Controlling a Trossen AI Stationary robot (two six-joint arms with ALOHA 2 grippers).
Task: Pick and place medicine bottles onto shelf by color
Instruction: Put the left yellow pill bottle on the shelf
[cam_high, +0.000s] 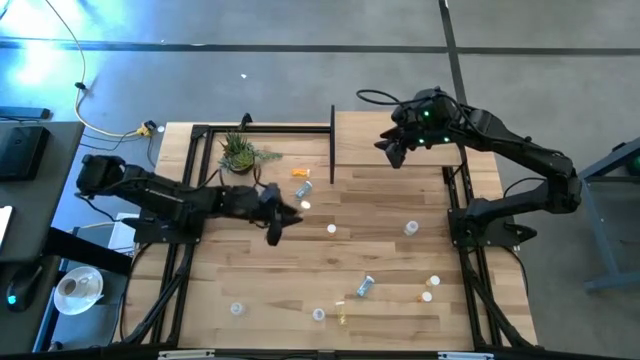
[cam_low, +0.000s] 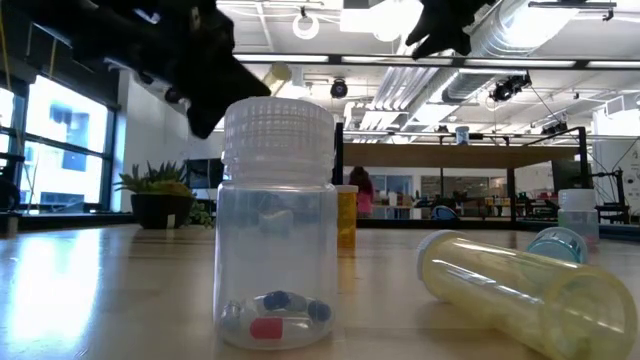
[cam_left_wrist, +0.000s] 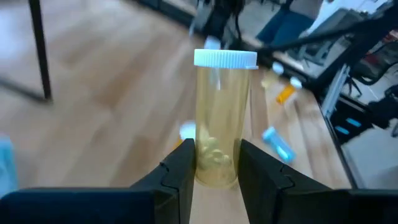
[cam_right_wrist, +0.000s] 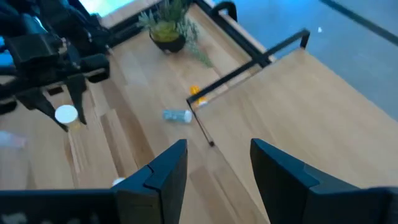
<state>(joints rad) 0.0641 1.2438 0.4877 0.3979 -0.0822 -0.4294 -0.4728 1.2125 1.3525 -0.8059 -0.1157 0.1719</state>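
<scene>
My left gripper (cam_high: 280, 215) hangs over the middle left of the planked table, shut on a yellow medicine bottle (cam_left_wrist: 221, 112) with a white cap. The right wrist view shows that cap (cam_right_wrist: 65, 114) from across the table. My right gripper (cam_high: 393, 152) hangs open above the shelf (cam_high: 420, 165), a pale board at the far right on a black frame, with nothing between its fingers (cam_right_wrist: 168, 165). An orange bottle (cam_high: 302, 172) and a pale blue bottle (cam_high: 303, 188) lie on their sides beside the shelf's left edge. My left gripper pinches the yellow bottle's lower end (cam_left_wrist: 217, 171), close to its base, between its two fingers (cam_left_wrist: 183, 165). The fingers come from the table's left, slanting slightly down. The bottle sticks out ahead of them, cap end (cam_left_wrist: 225, 59) farthest away, lifted clear of the table.
A potted plant (cam_high: 238, 152) stands at the far left by the black frame. Several bottles are scattered over the near half, among them a clear one (cam_low: 278, 230) standing and a yellow one (cam_low: 520, 290) lying by the front edge. Bare planks lie between the plant and these.
</scene>
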